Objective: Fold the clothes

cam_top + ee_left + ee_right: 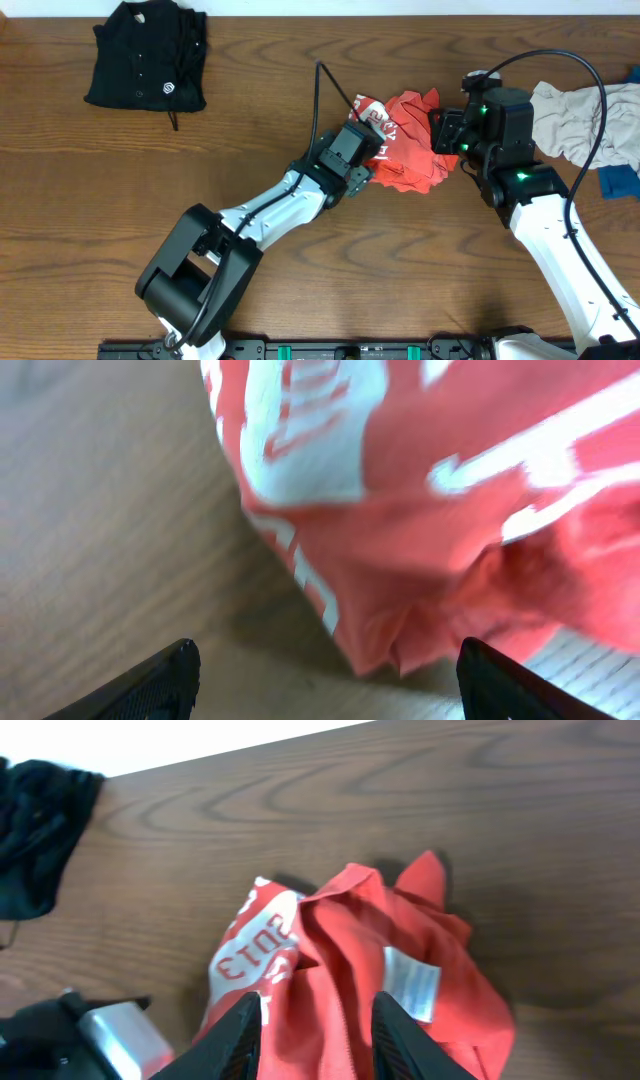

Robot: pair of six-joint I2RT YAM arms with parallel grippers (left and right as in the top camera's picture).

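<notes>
A crumpled red-orange T-shirt [408, 145] with white lettering lies bunched at mid-table. My left gripper [366, 176] sits at its left edge, open wide. In the left wrist view the shirt [420, 510] hangs just ahead of the left gripper [325, 660], and bare wood shows between the fingertips. My right gripper [442, 140] is at the shirt's right side. In the right wrist view the right gripper [315, 1015] stands partly open over the shirt [345, 945], with a red fold running between its fingers. A white label [412, 982] shows on the cloth.
A folded black buttoned shirt [148, 55] lies at the far left corner, also seen as the black shirt [30, 830] in the right wrist view. A pale grey piece [575, 120] and a blue piece [620, 180] lie heaped at the right edge. A black cable [335, 90] arcs over the table.
</notes>
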